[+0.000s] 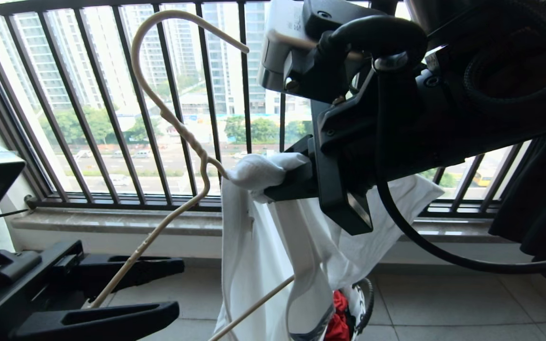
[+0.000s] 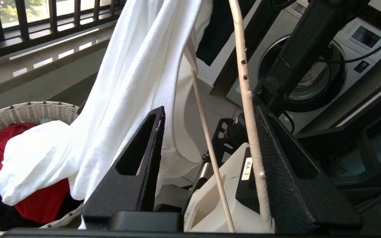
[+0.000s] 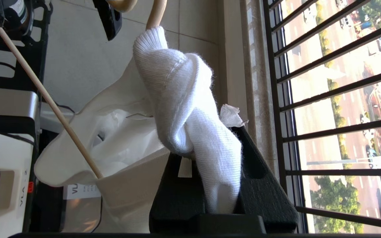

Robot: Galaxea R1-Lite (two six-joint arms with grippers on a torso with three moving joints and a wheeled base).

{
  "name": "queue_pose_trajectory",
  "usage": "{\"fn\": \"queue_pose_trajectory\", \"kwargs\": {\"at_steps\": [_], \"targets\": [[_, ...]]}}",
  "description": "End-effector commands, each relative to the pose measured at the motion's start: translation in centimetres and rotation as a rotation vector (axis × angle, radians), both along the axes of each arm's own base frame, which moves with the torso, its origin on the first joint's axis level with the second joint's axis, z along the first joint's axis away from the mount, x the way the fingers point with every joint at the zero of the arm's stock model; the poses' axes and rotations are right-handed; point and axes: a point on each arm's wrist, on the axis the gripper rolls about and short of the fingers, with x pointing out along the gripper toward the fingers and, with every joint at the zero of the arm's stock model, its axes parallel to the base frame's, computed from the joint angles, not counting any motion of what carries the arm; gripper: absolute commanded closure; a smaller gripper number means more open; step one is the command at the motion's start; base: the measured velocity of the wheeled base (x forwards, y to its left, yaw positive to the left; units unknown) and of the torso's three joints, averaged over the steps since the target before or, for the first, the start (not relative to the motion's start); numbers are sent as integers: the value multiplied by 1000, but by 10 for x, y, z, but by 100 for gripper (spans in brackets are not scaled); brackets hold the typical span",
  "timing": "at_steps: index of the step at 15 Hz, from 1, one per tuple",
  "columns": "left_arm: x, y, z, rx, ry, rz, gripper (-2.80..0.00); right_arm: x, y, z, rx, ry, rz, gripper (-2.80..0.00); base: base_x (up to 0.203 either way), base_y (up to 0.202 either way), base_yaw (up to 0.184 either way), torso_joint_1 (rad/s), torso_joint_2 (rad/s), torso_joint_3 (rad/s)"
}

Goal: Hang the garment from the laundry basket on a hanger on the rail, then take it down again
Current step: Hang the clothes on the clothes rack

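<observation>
The cream wire hanger [image 1: 152,241] stands upright at centre left, hook at the top. Its lower arm runs down between the fingers of my left gripper [image 1: 178,286], which is open. In the left wrist view the hanger [image 2: 248,99] lies against one finger of the left gripper [image 2: 210,112], and the other finger stands well apart. My right gripper [image 1: 282,184] is shut on a bunched part of the white garment [image 1: 254,237], which hangs down to the laundry basket [image 1: 365,293]. The right wrist view shows the garment [image 3: 184,99] pinched in the right gripper [image 3: 210,145]. The rail is out of view.
The black balcony railing [image 1: 112,104] and a stone sill [image 1: 112,220] run close behind. A red cloth [image 2: 38,205] lies in the basket [image 2: 28,110]. A washing machine [image 2: 309,82] stands nearby. Dark cloth [image 1: 538,199] hangs at the right. The floor is tiled.
</observation>
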Motion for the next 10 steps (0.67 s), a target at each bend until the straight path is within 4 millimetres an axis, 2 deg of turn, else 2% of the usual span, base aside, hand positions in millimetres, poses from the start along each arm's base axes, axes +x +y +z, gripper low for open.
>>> {"fn": "queue_pose_trajectory", "kwargs": {"at_steps": [1,6,10], "targets": [[-4,6,11,-28,-46,43,-280,-4,-5,2,-11,2,-1,0,0,0,0,0,0,0],[-17,17,37,-99,-149,181,-280,11,-12,1,-5,-9,-63,0,0,0,0,0,0,0],[-25,25,63,-176,-223,359,-280,13,-15,4,3,-22,-83,0,0,0,0,0,0,0]]}}
